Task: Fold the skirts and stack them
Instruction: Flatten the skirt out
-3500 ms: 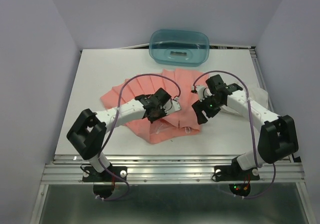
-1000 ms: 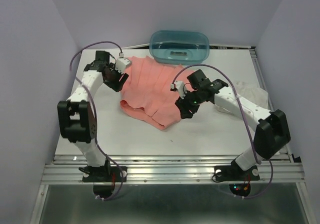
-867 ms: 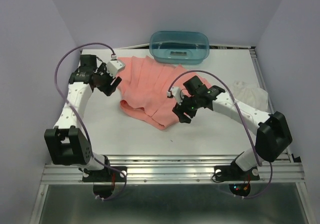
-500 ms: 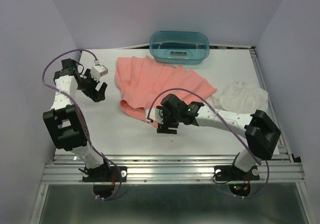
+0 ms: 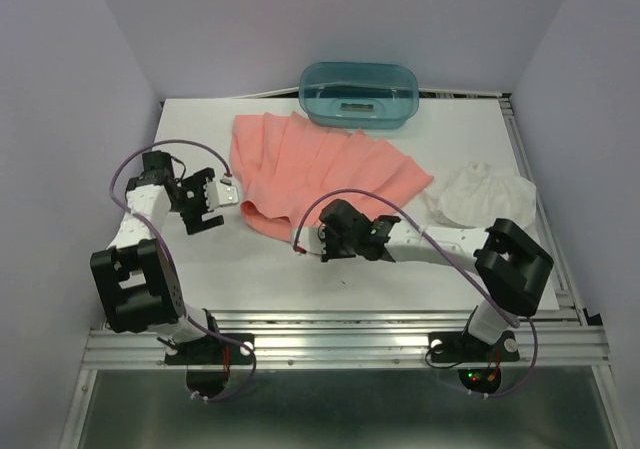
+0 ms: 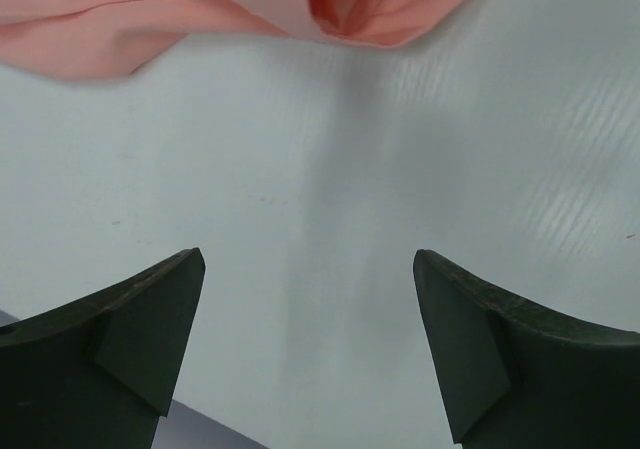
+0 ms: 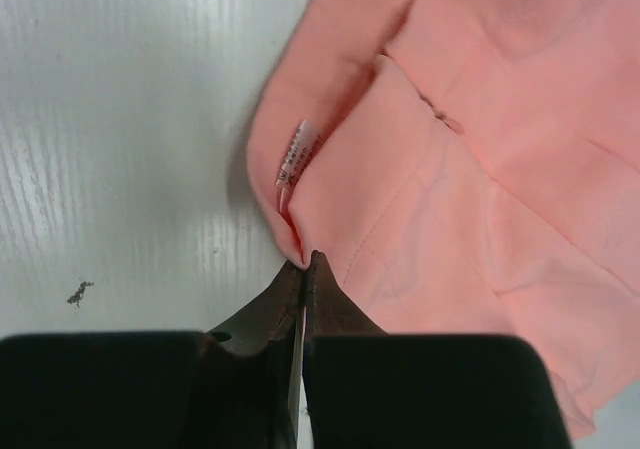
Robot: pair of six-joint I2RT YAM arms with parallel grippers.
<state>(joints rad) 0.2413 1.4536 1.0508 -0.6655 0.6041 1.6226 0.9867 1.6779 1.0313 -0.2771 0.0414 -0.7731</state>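
The salmon-pink skirt is lying open and flat-ish around the middle of the table, fanned out with its wide hem running from about 10 o'clock round to 3 o'clock and the narrower waist end bunched toward 6 o'clock, so I'd say it isn't folded yet. The white skirt sits in a soft heap at its 3 o'clock, just beside the pink hem, parked out of the way I guess while the bigger one gets dealt with. The right gripper is down at the pink skirt's 6 o'clock edge with its jaws pressed tight together, tips right against the doubled-over edge just below the little white care label; honestly I can't tell whether any cloth is actually nipped in there or whether it just closed beside it. That corner makes sense as a grab spot for carrying the edge across into a fold. The left gripper hovers at the skirt's 9 o'clock, jaws spread as wide as they go, nothing in them, bare table under it and the pink edge just ahead, probably lined up to take the other corner. The teal tub sits at 12 o'clock at the back, touching or just overlapping the hem, not involved
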